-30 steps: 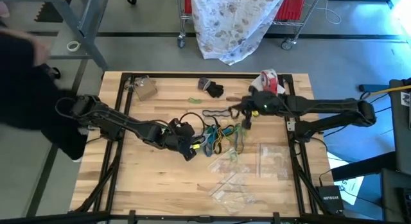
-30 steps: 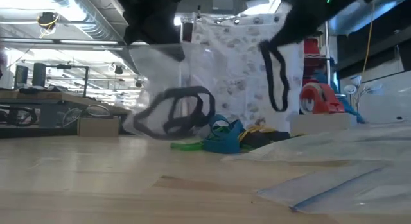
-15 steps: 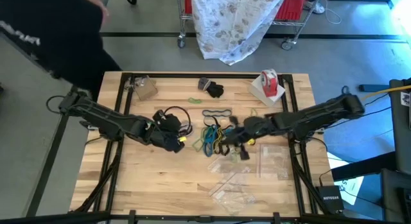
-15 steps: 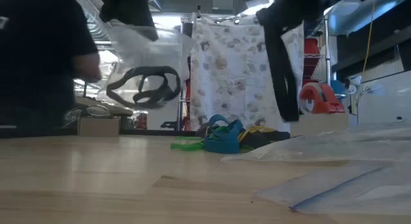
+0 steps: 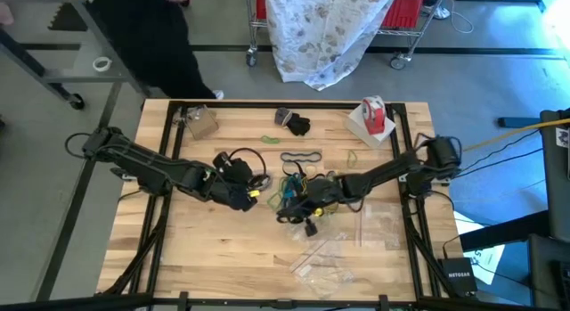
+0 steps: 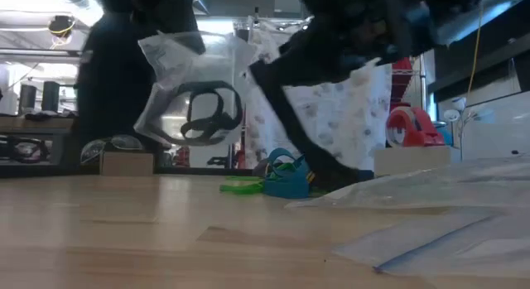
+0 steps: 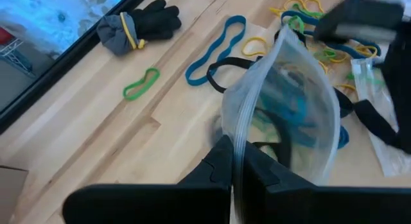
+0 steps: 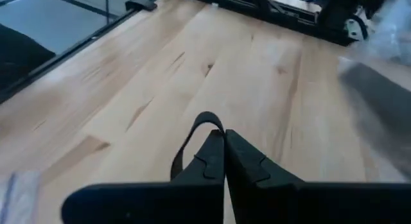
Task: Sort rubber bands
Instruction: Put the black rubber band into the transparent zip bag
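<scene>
A: Where are the rubber bands?

B: Main tangle mid-bench, teal-blue, green, yellow and black loops overlapping. In the low view it's a teal and green heap lying flat on the wood. Strays toward the far edge: one blue band stretched flat, a green band on its own, a thin green-yellow loop.

A: Left end effector?

B: Left end effector is just left of the pile, clamped on the edge of a clear plastic bag. The bag is lifted off the bench, with black bands inside. Left wrist view also shows a teal band flat on the wood beyond the bag.

A: Right one?

B: Right end effector is low on the near side of the pile, fingers pinched together on a black band that loops out from the tips. Its arm crosses the pile and hides part of it.

A: Clutter?

B: More clear bags flat at the near right. Black glove, red-and-white tape roll and a small cardboard box along the far edge. A person in dark clothing stands beyond the far left corner of the bench.
</scene>
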`<act>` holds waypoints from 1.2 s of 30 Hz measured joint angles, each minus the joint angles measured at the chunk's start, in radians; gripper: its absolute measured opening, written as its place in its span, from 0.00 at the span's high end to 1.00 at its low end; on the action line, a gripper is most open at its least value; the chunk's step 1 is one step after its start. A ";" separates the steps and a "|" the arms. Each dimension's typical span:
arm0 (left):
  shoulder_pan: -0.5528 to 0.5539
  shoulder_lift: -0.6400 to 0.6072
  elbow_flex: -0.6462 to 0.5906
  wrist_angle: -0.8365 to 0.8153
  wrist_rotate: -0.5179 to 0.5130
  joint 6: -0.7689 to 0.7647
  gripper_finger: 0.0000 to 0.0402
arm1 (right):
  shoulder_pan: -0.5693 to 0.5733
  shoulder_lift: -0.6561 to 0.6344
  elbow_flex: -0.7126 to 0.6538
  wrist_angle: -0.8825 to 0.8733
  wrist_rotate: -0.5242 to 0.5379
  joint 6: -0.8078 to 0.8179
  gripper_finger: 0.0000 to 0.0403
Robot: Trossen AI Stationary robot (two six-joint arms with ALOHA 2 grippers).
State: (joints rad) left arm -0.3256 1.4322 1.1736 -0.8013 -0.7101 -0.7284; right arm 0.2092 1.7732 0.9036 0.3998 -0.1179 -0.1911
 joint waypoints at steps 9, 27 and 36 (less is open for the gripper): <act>0.000 0.000 0.000 -0.002 -0.001 -0.002 1.00 | -0.004 0.123 0.211 -0.217 0.068 -0.012 0.75; 0.000 0.000 0.000 0.010 -0.001 -0.004 1.00 | -0.014 0.240 0.293 -0.401 0.058 0.341 0.54; -0.001 0.000 0.000 0.032 -0.001 0.001 1.00 | -0.013 0.286 0.293 -0.367 0.044 0.376 0.54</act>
State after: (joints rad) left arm -0.3268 1.4326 1.1736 -0.7691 -0.7109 -0.7279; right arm 0.1963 2.0590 1.1969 0.0323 -0.0744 0.1845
